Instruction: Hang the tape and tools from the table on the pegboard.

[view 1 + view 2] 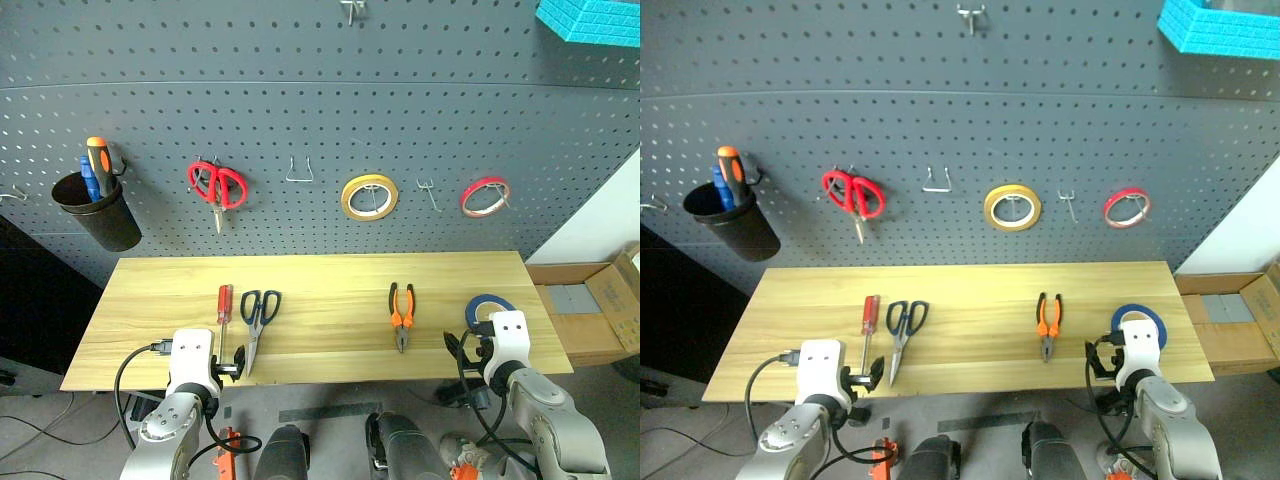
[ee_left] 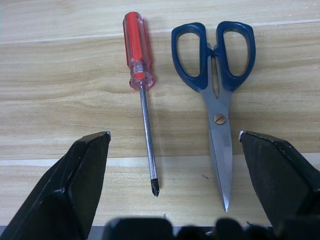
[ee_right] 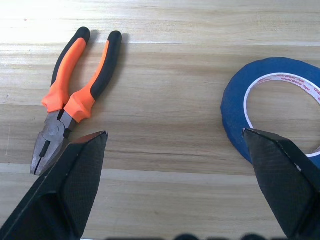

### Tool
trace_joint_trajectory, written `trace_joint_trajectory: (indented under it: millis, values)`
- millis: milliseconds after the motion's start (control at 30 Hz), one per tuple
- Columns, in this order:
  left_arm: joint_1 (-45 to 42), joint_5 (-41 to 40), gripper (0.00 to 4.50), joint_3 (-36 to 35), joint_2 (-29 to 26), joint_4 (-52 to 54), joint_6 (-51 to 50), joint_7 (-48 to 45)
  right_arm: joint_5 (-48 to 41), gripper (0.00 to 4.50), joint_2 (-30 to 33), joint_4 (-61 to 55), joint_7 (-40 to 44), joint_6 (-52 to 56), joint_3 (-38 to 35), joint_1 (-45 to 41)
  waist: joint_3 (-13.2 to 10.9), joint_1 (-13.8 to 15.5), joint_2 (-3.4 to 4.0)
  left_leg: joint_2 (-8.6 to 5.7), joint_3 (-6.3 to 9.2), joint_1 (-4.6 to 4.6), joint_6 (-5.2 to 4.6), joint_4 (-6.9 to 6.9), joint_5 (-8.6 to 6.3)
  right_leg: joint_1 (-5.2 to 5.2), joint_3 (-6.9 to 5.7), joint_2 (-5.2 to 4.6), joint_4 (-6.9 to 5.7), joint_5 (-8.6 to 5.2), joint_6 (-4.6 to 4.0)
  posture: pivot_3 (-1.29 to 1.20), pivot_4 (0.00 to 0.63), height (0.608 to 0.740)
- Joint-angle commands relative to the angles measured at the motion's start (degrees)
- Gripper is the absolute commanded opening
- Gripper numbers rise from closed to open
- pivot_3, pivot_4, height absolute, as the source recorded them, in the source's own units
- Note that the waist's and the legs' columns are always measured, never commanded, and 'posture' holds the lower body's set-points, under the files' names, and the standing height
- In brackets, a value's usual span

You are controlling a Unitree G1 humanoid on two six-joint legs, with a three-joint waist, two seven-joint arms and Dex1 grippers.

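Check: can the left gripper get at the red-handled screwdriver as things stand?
Probably yes. The left gripper is open and empty, and the red-handled screwdriver lies flat on the table just ahead of its fingers, nothing between them. The scissors lie close beside it, apart, so a wide grab might catch them.
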State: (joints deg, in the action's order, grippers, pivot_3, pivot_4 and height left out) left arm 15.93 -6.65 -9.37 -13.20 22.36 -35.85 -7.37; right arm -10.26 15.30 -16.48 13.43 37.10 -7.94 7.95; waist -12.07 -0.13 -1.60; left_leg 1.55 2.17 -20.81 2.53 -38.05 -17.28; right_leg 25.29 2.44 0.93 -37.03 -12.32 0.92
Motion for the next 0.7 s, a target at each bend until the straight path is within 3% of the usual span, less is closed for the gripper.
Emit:
trace_joint_trajectory:
  millis: [33,700]
  values:
    - [0.0,-0.7,4.44,-0.3,-0.8,2.1,-0.2,-1.2,-0.2,4.5,0.2,-1.3,-0.3,-0.5,-0.7,0.0,0.0,0.0,0.0,0.0,0.0,0.0,0.0,0.0,0.0,0.0,0.0,0.0,0.0,0.0,0.0,0.09,0.19,0.74]
    - [0.2,-0.2,4.44,-1.4,-0.7,2.3,-0.2,-0.7,0.0,4.5,0.4,-1.9,-0.2,-0.4,-0.3,-0.1,0.0,-0.1,0.01,0.0,0.0,0.0,0.0,0.0,0.0,0.01,0.0,0.0,0.01,-0.01,-0.02,0.06,0.209,0.74]
